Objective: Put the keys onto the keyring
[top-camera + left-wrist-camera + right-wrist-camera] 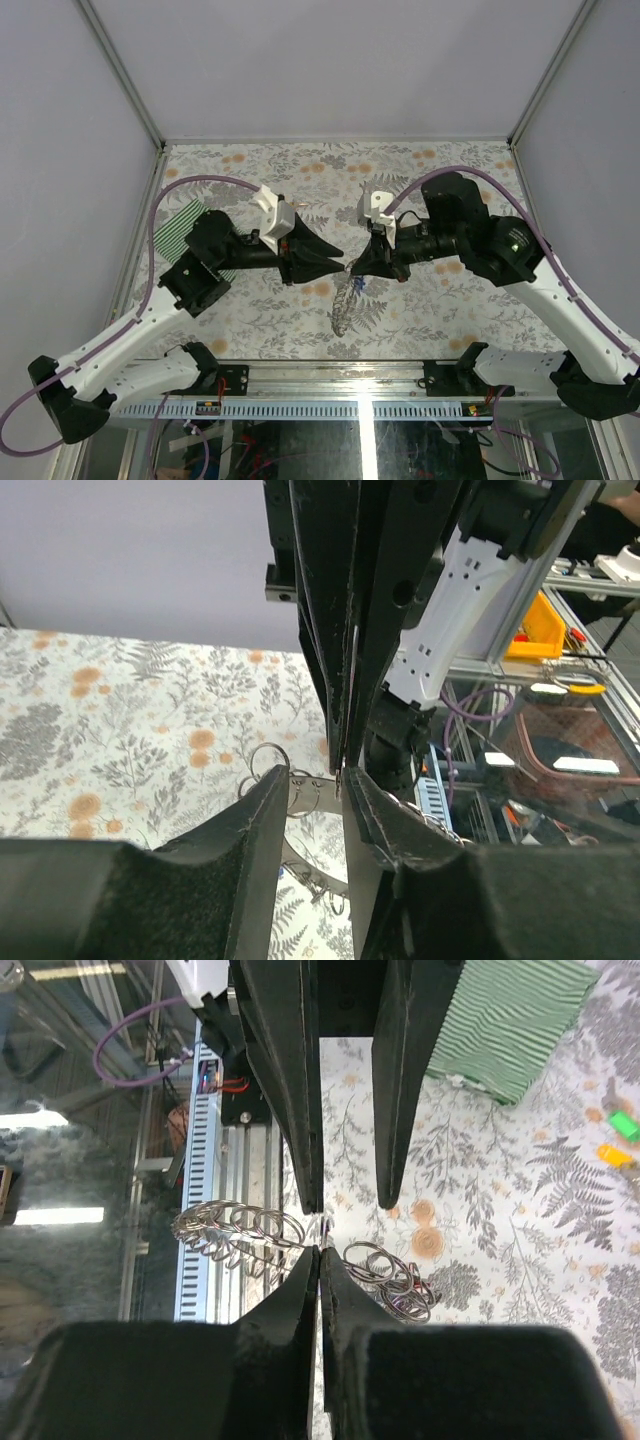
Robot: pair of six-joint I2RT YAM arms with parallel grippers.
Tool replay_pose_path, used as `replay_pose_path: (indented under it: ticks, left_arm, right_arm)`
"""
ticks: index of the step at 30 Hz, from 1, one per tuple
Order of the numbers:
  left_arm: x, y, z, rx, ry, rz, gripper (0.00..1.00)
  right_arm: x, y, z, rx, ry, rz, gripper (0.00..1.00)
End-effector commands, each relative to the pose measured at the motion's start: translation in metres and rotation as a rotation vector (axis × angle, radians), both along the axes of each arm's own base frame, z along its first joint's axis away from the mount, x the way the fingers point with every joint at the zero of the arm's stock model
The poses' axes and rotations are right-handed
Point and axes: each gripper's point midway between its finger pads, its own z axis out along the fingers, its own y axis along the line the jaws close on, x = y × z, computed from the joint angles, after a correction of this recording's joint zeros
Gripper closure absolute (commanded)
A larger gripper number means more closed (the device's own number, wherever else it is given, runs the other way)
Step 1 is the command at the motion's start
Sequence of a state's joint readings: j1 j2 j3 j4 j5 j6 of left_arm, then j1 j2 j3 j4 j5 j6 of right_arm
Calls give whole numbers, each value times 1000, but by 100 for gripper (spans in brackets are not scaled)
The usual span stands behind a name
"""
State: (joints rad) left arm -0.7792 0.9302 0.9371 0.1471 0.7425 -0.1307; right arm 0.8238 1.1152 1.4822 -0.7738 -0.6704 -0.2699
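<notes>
Middle of keyring point(240, 1230) hidden behind closed tips of right hand point(320, 1256).

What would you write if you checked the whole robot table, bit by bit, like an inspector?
Surface: table with a flowery cover.
Job's things: chain held where the two arms meet; green key and orange key lie loose on the table, not on the chain.
Clutter: striped cloth by the left arm.
Grippers: left gripper open, tips close to the chain; right gripper shut on the chain.
Cables: purple cables loop along both arms.
Surroundings: plain grey walls.
</notes>
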Motion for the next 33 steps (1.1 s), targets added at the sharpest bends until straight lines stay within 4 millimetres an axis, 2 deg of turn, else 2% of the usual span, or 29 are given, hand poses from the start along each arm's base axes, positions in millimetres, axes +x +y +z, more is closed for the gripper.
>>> replay_pose_path:
  ticks: [1, 15, 29, 31, 33]
  left_arm:
    - [-9, -4, -6, 52, -13, -78, 70]
    - [-19, -11, -11, 82, 6, -183, 67]
    - [-17, -17, -21, 106, 44, -196, 66]
    - [-17, -17, -21, 107, 45, -198, 67]
    - [-18, -18, -22, 110, 46, -203, 73]
  right_arm:
    - [-4, -5, 6, -46, -17, 31, 100]
    - [-3, -3, -3, -80, 16, 31, 100]
    - [-1, 3, 3, -33, 7, 35, 100]
    - [-1, 4, 3, -30, 6, 37, 100]
    - [-2, 4, 4, -27, 9, 37, 100]
